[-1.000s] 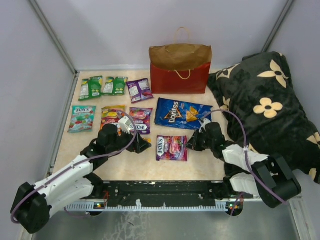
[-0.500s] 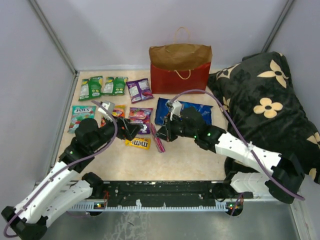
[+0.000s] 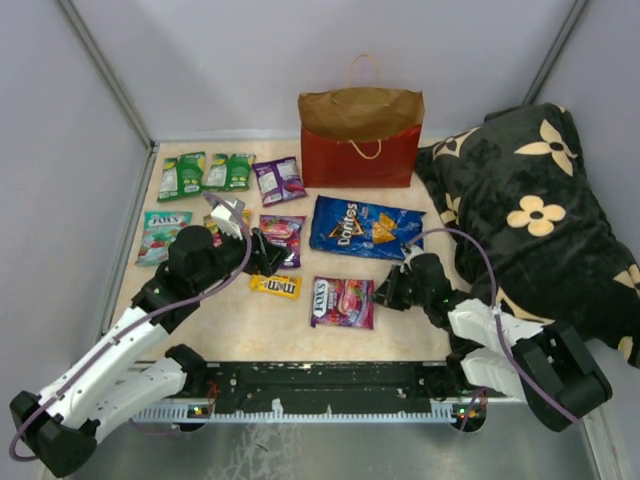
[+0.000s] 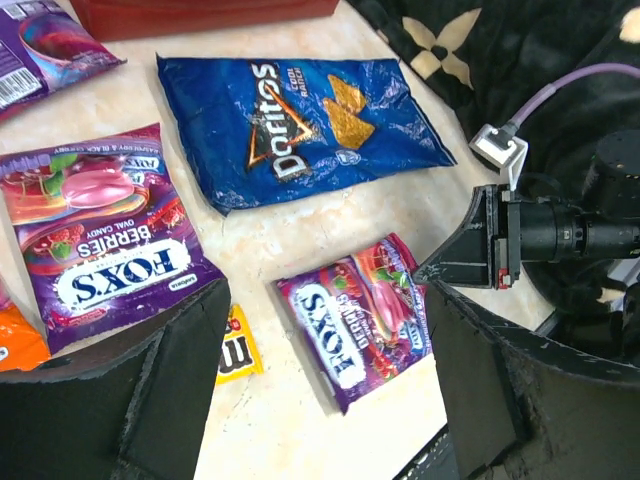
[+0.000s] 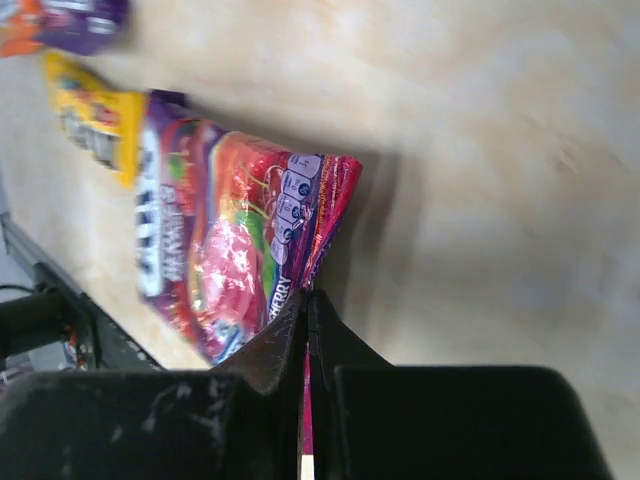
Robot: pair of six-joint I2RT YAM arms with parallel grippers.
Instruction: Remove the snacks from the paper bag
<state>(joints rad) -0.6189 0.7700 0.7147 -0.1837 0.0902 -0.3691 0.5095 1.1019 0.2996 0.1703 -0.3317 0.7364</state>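
Observation:
The paper bag (image 3: 360, 135) stands upright at the back of the table. Snacks lie in front of it: green packets (image 3: 181, 175), a purple one (image 3: 279, 180), the blue Doritos bag (image 3: 365, 227), a yellow M&M's packet (image 3: 276, 286). My right gripper (image 3: 386, 294) is shut on the right edge of a purple Fox's packet (image 3: 343, 301), which lies on the table; the pinch shows in the right wrist view, gripper (image 5: 308, 300) on packet (image 5: 220, 250). My left gripper (image 3: 270, 262) hovers open over the table, gripper (image 4: 325, 400) wide to the left of that packet (image 4: 355, 330), holding nothing.
A black pillow with cream flowers (image 3: 530, 210) fills the right side, close behind my right arm. A teal Fox's packet (image 3: 160, 237) and another purple Fox's packet (image 3: 282, 235) lie by my left arm. Grey walls enclose the table on three sides.
My right arm has drawn back to the right with the purple packet, which went from edge-on near the centre to flat. My left gripper shifted slightly right and stays open.

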